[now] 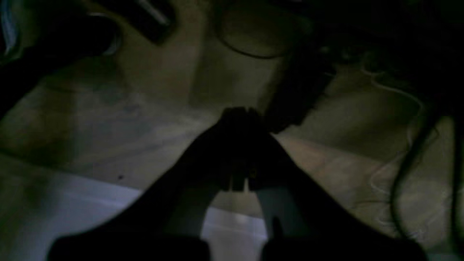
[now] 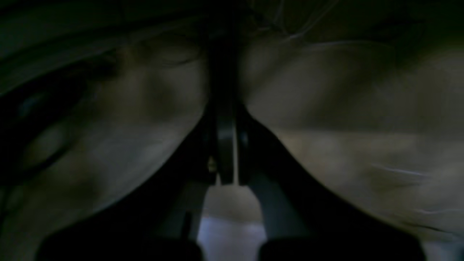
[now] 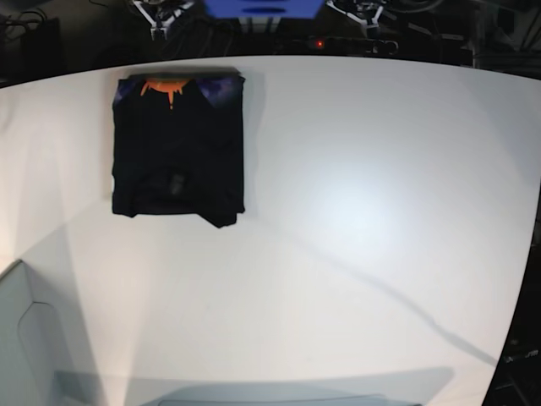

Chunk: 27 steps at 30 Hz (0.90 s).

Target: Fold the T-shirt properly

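The T-shirt lies as a compact black rectangle at the far left of the white table. An orange print and a purple patch show along its far edge. No gripper appears over the table in the base view. In the dim left wrist view my left gripper has its fingers pressed together with nothing between them. My right gripper is likewise shut and empty in the right wrist view. Neither wrist view shows the T-shirt.
Both wrist views look at a dim tan surface with loose cables. Dark equipment and a blue block sit beyond the table's far edge. A pale grey box stands at the near left corner.
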Each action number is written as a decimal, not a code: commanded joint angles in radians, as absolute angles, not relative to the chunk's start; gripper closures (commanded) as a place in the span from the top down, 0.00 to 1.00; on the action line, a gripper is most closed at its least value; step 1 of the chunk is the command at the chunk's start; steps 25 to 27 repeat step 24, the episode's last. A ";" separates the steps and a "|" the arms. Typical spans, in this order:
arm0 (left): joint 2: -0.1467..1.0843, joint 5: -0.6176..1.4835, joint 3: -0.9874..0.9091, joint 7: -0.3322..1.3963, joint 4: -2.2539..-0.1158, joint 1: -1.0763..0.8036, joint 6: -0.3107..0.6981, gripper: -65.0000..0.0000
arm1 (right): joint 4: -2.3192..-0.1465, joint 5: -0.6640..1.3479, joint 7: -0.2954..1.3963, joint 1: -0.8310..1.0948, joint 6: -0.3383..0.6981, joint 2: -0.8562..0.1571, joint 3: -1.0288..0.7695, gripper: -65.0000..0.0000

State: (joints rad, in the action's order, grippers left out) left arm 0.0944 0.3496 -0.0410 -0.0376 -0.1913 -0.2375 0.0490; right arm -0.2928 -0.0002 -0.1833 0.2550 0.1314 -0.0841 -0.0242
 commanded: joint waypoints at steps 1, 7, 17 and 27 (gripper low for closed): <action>0.108 0.349 -0.042 -0.039 -0.193 -0.239 0.038 0.00 | -0.260 0.001 -0.220 0.252 0.065 -0.091 -0.001 0.00; 0.110 0.349 -0.038 0.027 -0.193 -0.199 0.038 0.00 | -0.186 0.001 -0.292 0.183 -0.246 -0.068 0.051 0.00; 0.142 0.337 -0.030 0.081 -0.186 -0.104 0.038 0.00 | -0.180 0.002 -0.289 0.151 -0.275 -0.045 0.054 0.00; 0.148 0.246 -0.031 0.073 -0.186 -0.099 0.038 0.00 | -0.180 0.001 -0.288 0.134 -0.275 -0.033 0.054 0.00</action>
